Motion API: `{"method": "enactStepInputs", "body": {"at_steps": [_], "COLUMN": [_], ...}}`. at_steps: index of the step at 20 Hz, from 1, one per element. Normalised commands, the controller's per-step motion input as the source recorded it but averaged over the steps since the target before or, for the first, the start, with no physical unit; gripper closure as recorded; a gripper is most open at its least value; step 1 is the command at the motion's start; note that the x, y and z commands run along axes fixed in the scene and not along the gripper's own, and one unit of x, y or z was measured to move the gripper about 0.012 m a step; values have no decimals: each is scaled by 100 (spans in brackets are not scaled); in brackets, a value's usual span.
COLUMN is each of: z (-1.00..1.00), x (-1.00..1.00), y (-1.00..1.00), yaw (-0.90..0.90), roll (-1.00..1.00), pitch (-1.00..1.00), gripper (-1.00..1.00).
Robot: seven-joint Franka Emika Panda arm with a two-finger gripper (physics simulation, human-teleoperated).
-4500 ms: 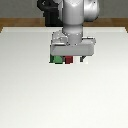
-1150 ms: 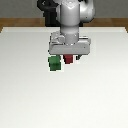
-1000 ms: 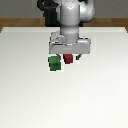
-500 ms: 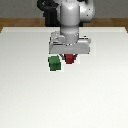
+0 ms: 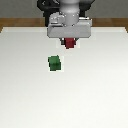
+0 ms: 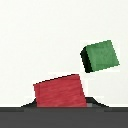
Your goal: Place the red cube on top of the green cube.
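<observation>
White table (image 5: 100, 95); gripper (image 5: 69, 44) apparently gripping red cube (image 5: 69, 43), green cube (image 5: 54, 62) apart.

A simulated robot test bench rather than a real room. A plain white worktop (image 5: 30, 95) with flat, textureless shading fills the scene, edged by a strip of brown floor (image 5: 15, 22). A grey and white robot arm (image 5: 70, 20) stands at its far edge.
</observation>
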Motion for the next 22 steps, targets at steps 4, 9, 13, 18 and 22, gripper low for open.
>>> {"method": "enactStepInputs", "body": {"at_steps": [4, 9, 13, 18, 22], "z": [0, 0, 0, 0, 0], "x": [0, 0, 0, 100, 0], "y": [-50, -100, 0, 0, 25], "yaw": [0, 0, 0, 0, 0], "roll": [0, 0, 0, 0, 0], "pitch": [0, 0, 0, 0, 0], "gripper": [100, 100, 100, 100, 100]}}
